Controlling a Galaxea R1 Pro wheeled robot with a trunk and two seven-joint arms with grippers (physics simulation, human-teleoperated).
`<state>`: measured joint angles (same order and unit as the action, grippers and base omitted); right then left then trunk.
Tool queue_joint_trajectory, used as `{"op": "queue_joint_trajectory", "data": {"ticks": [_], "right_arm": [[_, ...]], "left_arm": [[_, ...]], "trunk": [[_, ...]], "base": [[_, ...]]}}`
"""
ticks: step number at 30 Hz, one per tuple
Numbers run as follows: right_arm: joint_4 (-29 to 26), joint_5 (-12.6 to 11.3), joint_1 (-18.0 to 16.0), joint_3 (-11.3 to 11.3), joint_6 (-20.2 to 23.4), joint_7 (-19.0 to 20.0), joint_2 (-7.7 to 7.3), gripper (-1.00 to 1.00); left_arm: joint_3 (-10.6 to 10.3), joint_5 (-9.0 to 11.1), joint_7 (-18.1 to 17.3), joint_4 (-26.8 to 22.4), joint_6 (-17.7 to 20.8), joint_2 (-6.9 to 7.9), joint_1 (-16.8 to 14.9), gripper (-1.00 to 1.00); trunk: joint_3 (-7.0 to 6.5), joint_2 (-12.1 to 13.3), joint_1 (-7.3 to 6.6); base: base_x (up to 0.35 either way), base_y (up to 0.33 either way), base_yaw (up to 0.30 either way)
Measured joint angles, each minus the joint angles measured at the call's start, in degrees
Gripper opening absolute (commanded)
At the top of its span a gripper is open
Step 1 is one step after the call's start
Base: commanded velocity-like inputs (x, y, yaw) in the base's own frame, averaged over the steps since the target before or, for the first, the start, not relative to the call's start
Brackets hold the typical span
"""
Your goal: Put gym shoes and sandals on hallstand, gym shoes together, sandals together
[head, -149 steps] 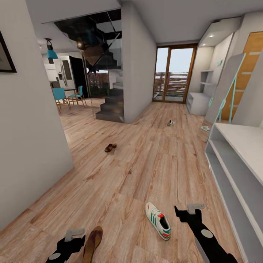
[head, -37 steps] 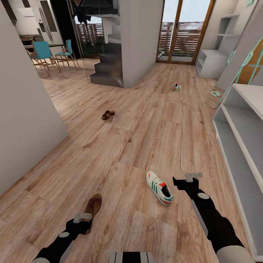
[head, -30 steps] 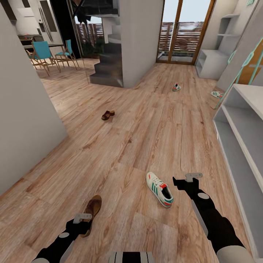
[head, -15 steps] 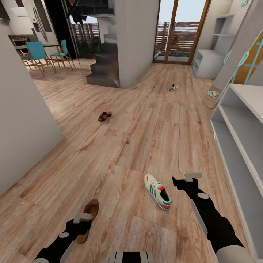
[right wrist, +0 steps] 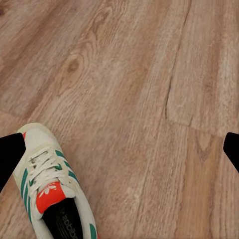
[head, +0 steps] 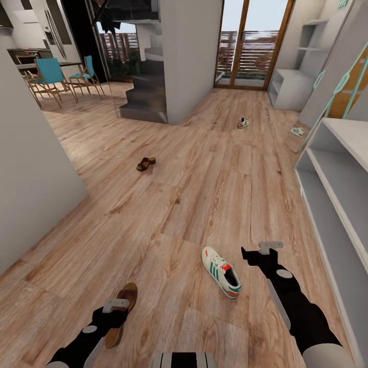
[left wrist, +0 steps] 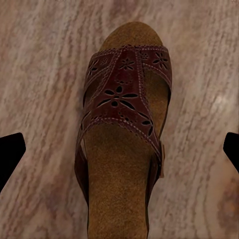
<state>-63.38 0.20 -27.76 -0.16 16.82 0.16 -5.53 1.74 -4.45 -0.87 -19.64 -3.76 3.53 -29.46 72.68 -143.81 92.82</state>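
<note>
Over the last second the whole head view has slid slightly, which is taken as movement of the camera and base, not of the shoes. The near sandal (head: 121,314) now lies slightly lower in the picture, partly beneath the left end effector (head: 115,305), as it already did before. The near gym shoe (head: 221,271) has likewise drawn closer to the robot, just beside the right end effector (head: 261,250).

In the left wrist view the sandal (left wrist: 125,144) is seen centred between two widely spread fingertips (left wrist: 10,154), with floor visible on either side of it, so nothing is pinched. In the right wrist view the gym shoe (right wrist: 52,191) sits off to one side, close to one of the spread fingertips (right wrist: 11,149); that end effector is also empty. It is judged that the left arm is lined up for a descent on the sandal, while the right one needs shifting towards the shoe.

The corridor floor (head: 204,184) is light wood-plank laminate. Relative to the near gym shoe, the second sandal (head: 145,163) lies well beyond and towards the stairs (head: 145,99); the second gym shoe (head: 242,122) lies far ahead, near the glass door (head: 251,43). The pale grey hallstand (head: 294,87) stands beside that door, well apart from all four shoes. A long white shelf unit (head: 335,189) runs along the wall beside the right arm.
</note>
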Motion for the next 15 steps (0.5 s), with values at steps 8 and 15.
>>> {"op": "queue_joint_trajectory", "data": {"ticks": [8, 15], "right_arm": [[0.0, 0.0, 0.0, 0.0, 0.0, 0.0, 0.0, 1.0], [0.0, 0.0, 0.0, 0.0, 0.0, 0.0, 0.0, 1.0]], "left_arm": [[0.0, 0.0, -0.1, 0.1, 0.0, 0.02, 0.0, 1.0], [0.0, 0.0, -0.1, 0.1, 0.0, 0.02, 0.0, 1.0]], "trunk": [[2.2, -0.1, 0.21], [4.38, -0.2, 0.39]], "base": [[0.0, 0.0, 0.0], [0.0, 0.0, 0.0]]}}
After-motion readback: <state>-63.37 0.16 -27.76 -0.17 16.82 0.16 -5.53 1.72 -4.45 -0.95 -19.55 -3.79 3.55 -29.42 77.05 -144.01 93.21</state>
